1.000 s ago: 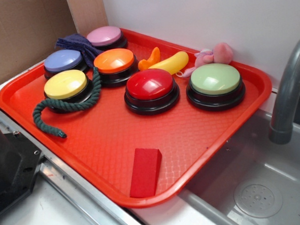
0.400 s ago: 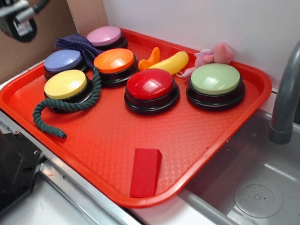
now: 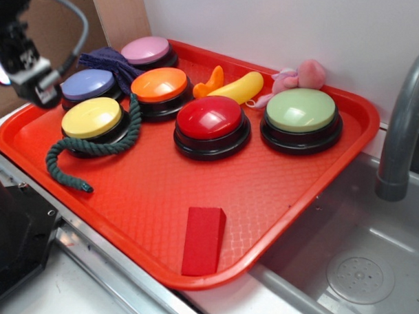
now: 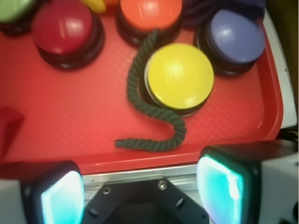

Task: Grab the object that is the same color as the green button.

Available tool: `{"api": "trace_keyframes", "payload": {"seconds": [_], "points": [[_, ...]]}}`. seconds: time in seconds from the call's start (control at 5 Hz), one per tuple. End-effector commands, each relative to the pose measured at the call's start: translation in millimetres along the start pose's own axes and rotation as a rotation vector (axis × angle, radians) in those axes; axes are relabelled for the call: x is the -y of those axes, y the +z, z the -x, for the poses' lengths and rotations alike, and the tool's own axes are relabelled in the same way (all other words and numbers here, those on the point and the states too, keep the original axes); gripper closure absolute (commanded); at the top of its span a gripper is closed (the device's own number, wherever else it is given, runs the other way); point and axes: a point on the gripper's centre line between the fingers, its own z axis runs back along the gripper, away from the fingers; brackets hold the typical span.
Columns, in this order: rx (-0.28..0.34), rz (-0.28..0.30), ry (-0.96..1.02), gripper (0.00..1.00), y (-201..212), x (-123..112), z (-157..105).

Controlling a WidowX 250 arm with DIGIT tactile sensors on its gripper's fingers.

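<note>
The dark green twisted rope (image 3: 93,149) lies on the red tray (image 3: 277,194), curving round the yellow button (image 3: 91,117) with its loose end near the tray's front left rim. In the wrist view the rope (image 4: 140,93) wraps the yellow button (image 4: 180,77). The pale-green button (image 3: 300,110) stands at the tray's far right; only its edge shows in the wrist view (image 4: 11,9). My gripper (image 3: 30,75) hovers above the tray's left edge, beside the blue button. Its jaws stand wide apart and empty (image 4: 140,191), short of the rope.
On the tray are also red (image 3: 209,118), orange (image 3: 159,85), blue (image 3: 88,85) and pink (image 3: 145,50) buttons, a purple cloth (image 3: 106,59), a yellow banana (image 3: 238,87), a pink toy (image 3: 302,74) and a red block (image 3: 202,239). A sink (image 3: 360,272) and faucet (image 3: 403,122) lie right.
My gripper has come into view at the upper left and moved down and slightly right, now above the tray's left edge. The rope and buttons have not moved.
</note>
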Motion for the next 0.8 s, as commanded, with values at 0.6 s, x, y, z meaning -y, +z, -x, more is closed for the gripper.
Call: {"api": "trace_keyframes", "payload": {"seconds": [0.6], "points": [[-0.046, -0.119, 0.173, 0.00, -91, -49, 4]]}}
